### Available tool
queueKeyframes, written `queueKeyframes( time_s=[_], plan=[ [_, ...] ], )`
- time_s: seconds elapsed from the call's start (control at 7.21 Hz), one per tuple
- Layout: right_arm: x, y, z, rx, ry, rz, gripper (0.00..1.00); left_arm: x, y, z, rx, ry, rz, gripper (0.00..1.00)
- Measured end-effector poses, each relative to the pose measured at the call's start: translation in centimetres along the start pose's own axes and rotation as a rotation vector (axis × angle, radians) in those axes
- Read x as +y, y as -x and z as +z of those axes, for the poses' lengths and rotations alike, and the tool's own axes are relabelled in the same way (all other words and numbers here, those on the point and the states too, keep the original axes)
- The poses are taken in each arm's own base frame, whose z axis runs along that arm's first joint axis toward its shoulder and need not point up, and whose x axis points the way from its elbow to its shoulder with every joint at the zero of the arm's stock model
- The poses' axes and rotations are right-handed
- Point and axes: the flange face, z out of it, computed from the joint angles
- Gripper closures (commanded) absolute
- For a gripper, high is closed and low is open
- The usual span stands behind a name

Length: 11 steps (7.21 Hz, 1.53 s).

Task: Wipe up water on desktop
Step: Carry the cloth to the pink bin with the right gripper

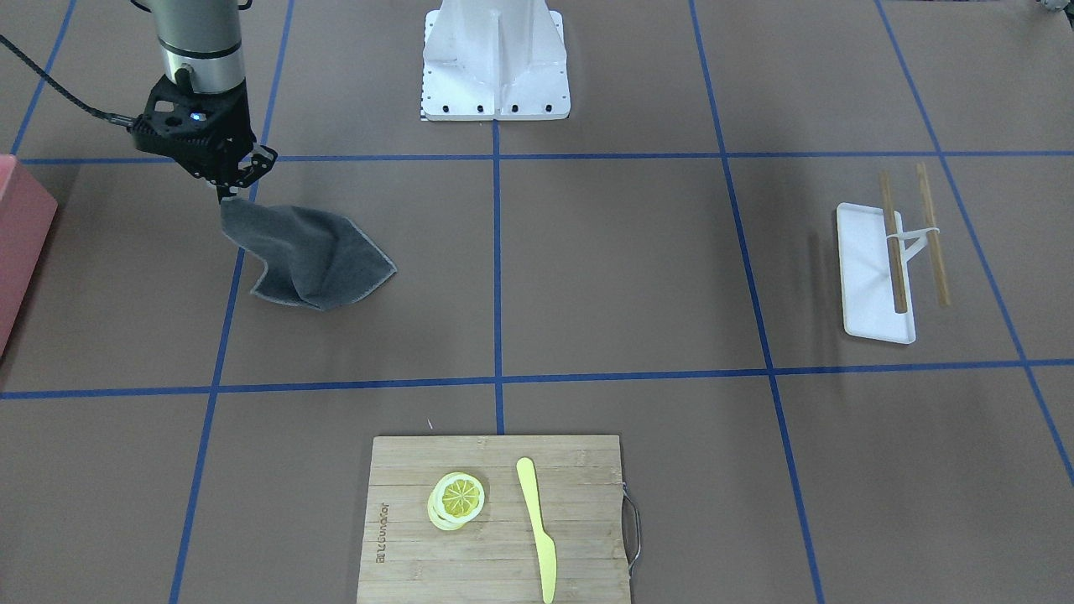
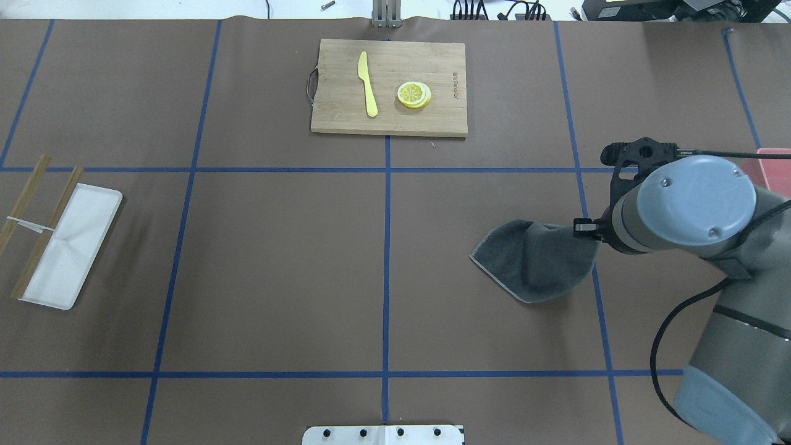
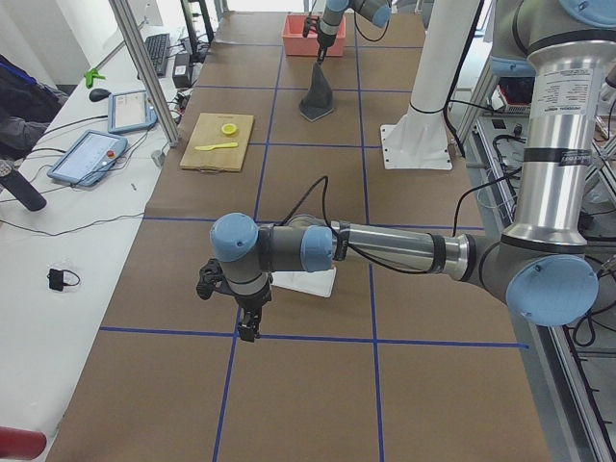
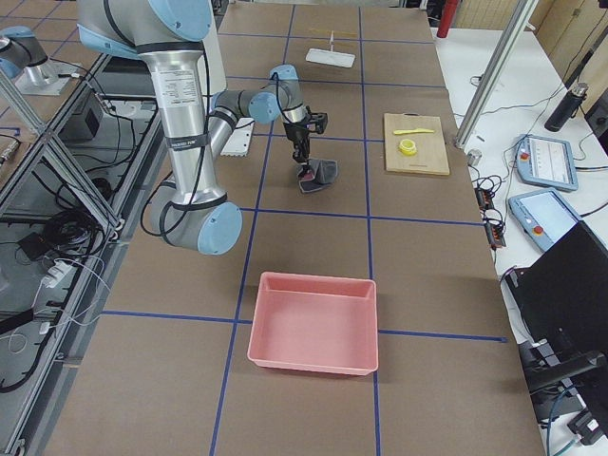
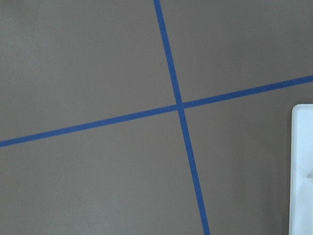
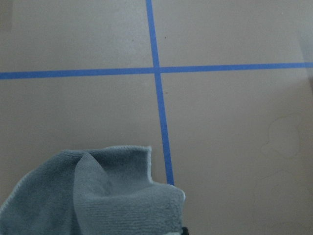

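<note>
The desktop [image 1: 604,268] is a brown tabletop with blue tape lines. My right gripper [image 1: 231,191] is shut on one corner of a grey cloth [image 1: 310,256]. The cloth hangs from it and its lower part rests folded on the desktop [image 2: 278,259]. The cloth also shows in the overhead view [image 2: 531,259] and the right wrist view [image 6: 98,196]. Faint curved outlines of a wet patch [image 6: 281,142] show on the desktop right of the cloth. My left gripper [image 3: 248,332] shows only in the exterior left view, low over the table beside the white tray; I cannot tell if it is open.
A bamboo cutting board [image 1: 579,470] holds lemon slices [image 1: 457,499] and a yellow knife [image 1: 537,524]. A white tray [image 1: 864,277] with chopsticks [image 1: 892,243] lies on the robot's left. A pink bin [image 4: 313,323] stands on its right. The robot base [image 1: 495,59] is at the back.
</note>
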Motion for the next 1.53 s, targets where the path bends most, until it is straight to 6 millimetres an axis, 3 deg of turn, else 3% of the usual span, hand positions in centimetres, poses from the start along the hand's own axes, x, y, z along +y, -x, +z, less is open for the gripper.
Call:
queueKeyframes(
  time_s=[0.14, 0.42, 0.69, 0.83, 1.11, 1.25, 1.39, 1.53],
  plan=[
    [-2.3, -2.3, -0.9, -0.012, 0.010, -0.017, 1.00, 1.6, -0.1, 0.1, 0.036, -0.007, -0.015, 0.02],
    [-6.3, -8.9, -2.7, -0.031, 0.033, -0.066, 1.00, 3.1, 0.1, 0.1, 0.069, -0.015, -0.033, 0.02],
    [-9.4, -17.5, -4.8, -0.053, 0.048, -0.122, 1.00, 3.3, 0.2, 0.1, 0.074, -0.015, -0.036, 0.02],
    [-10.4, -23.0, -5.8, -0.058, 0.050, -0.151, 1.00, 3.3, 0.2, 0.2, 0.074, -0.014, -0.037, 0.02],
    [-10.7, -33.9, -9.5, -0.062, 0.047, -0.167, 1.00, 3.7, 0.3, 0.4, 0.075, -0.011, -0.039, 0.02],
    [-10.4, -37.6, -12.5, -0.068, 0.046, -0.161, 1.00, 3.9, 0.4, 0.6, 0.076, -0.008, -0.041, 0.02],
    [-10.1, -39.7, -15.1, -0.070, 0.044, -0.156, 1.00, 4.2, 0.5, 0.7, 0.077, -0.005, -0.042, 0.02],
    [-9.0, -41.7, -15.9, -0.067, 0.063, -0.174, 1.00, 4.4, 0.5, 0.8, 0.077, -0.003, -0.044, 0.02]
  ],
)
